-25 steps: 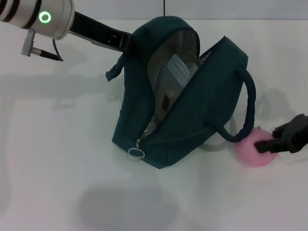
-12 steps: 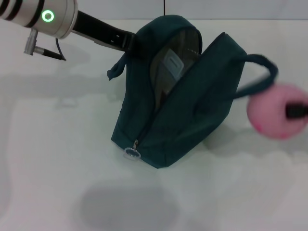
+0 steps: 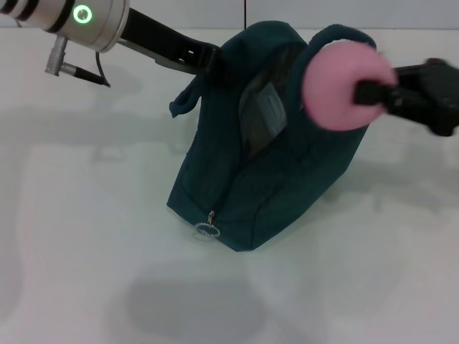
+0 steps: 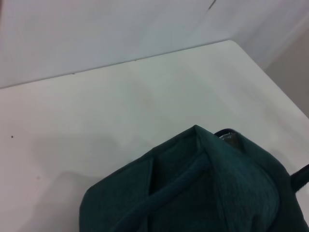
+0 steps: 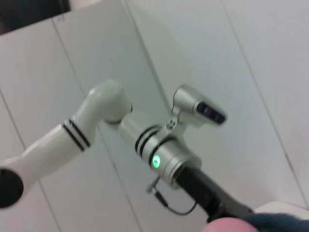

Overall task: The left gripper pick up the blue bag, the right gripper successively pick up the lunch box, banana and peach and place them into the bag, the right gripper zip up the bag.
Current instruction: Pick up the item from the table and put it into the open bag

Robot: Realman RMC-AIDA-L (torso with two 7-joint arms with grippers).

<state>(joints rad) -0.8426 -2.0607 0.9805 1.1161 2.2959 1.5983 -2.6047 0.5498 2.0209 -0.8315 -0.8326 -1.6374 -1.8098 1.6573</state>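
The blue bag (image 3: 265, 179) is standing on the white surface (image 3: 86, 236), its silver zipper pull (image 3: 208, 229) hanging nearest the camera and its mouth gaping open. Inside, the lunch box (image 3: 262, 115) is showing only partly. Right of the opening, the right tool (image 3: 369, 92) is gripping the peach (image 3: 346, 84), blurred. Farther back, the left tool (image 3: 211, 61) is meeting the bag's rim; whether its fingers are closed is hidden.

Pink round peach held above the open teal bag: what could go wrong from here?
The pink round peach in the right gripper sits over the teal-blue fabric bag wall, not its opening; released now, it might roll off. The bag handle drapes around the peach and could snag. The left gripper holds the bag's rim.
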